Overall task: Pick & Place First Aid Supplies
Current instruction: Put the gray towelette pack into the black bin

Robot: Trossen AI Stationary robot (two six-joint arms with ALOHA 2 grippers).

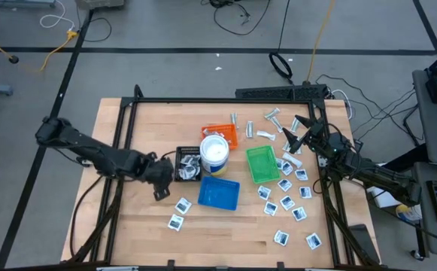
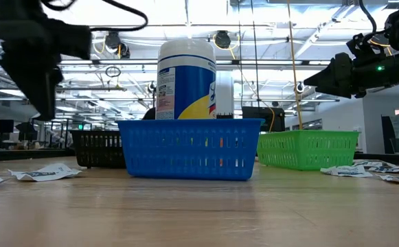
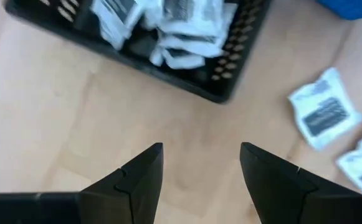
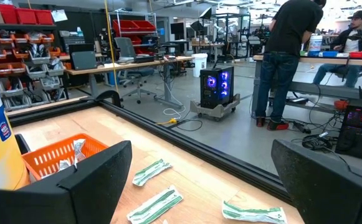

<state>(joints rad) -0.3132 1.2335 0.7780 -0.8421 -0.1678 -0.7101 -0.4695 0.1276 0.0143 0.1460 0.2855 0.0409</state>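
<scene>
Left gripper (image 1: 160,188) sits at the left centre of the high view, just below-left of the black tray (image 1: 187,167). Its two fingers (image 3: 140,180) stand apart with only bare wood between them, and they hold nothing. In the left wrist view the black tray (image 3: 230,74) contains a pile of white square packets (image 3: 181,31), lying in mixed directions. Two more packets (image 1: 179,211) lie on the table (image 1: 128,233) below this gripper, near the lower left corner of the blue tray (image 1: 219,193).

At the centre of the high view, the white tub (image 1: 214,151) stands upright between the orange tray (image 1: 222,135) above it and the blue tray below it. To the right is the green tray (image 1: 262,163). Narrow wrapped strips (image 1: 272,116) lie at the upper centre, right of the orange tray; their long axes point in different directions. In the right wrist view three strips (image 4: 151,171) lie flat on the wood, each turned a little differently.

Many square packets (image 1: 286,202) are scattered flat to the right of and below the green tray, down to the lower right.

At the right, the right gripper (image 1: 295,129) is raised above the table near the strips, with its fingers (image 4: 93,180) wide apart and empty.
</scene>
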